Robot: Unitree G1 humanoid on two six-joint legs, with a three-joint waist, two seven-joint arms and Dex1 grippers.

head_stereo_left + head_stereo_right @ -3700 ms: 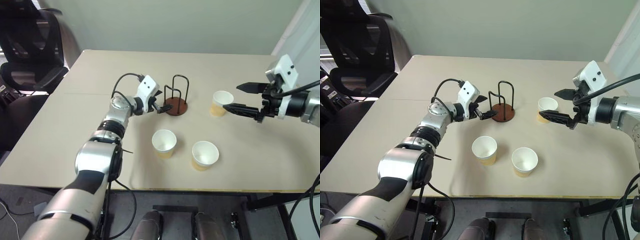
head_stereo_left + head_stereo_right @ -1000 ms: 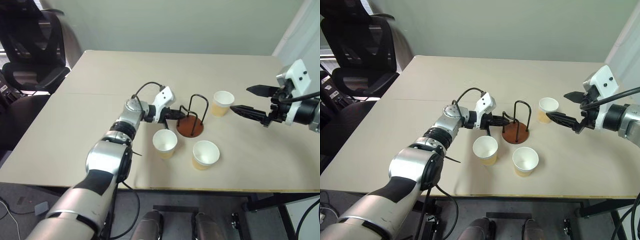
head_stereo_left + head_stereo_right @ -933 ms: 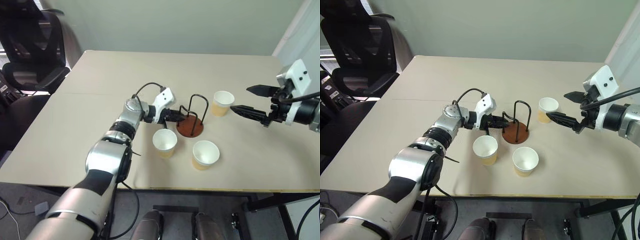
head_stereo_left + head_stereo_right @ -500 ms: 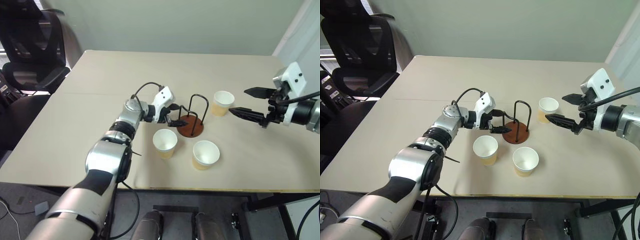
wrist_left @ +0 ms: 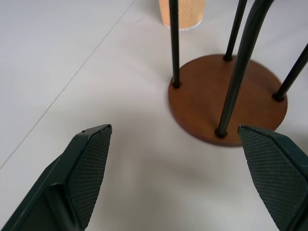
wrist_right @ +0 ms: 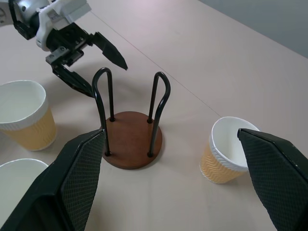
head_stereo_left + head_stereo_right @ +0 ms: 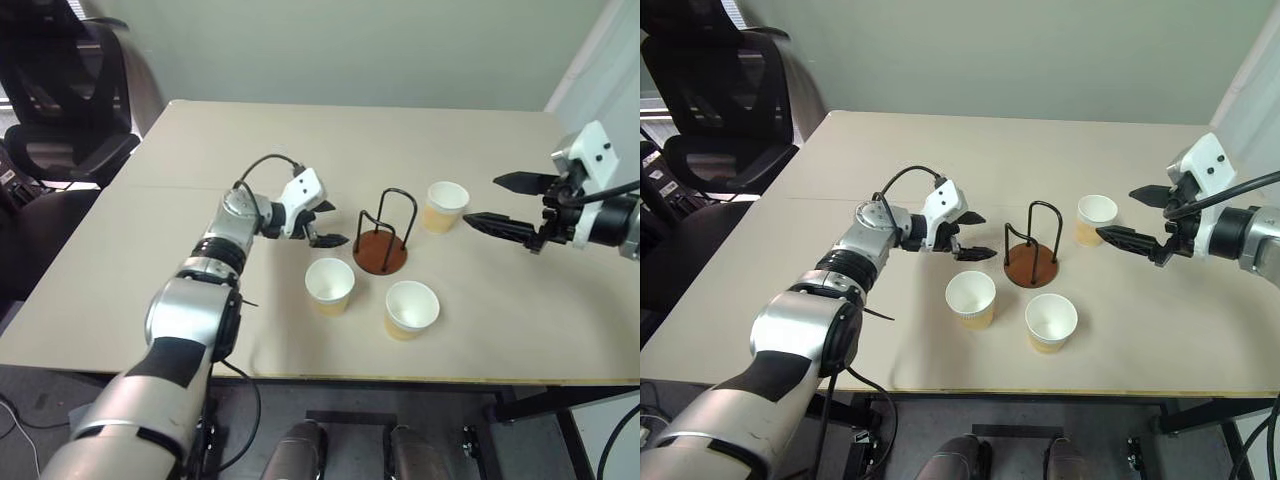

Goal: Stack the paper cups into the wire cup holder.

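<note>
Beige desk (image 7: 180, 200): we saw wire cup holder (image 7: 381, 240) w/ both claws (L (image 7: 328, 224), R (image 7: 488, 202)) gaping, empty.

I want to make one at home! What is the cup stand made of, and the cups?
The wire cup holder looks like thin metal rod, painted glossy black, bent into loops. Its round base looks like reddish-brown wood with a smooth matte finish, though it could be plastic. The paper cups look like paper: ribbed tan-orange walls outside, plain white inside.
</note>
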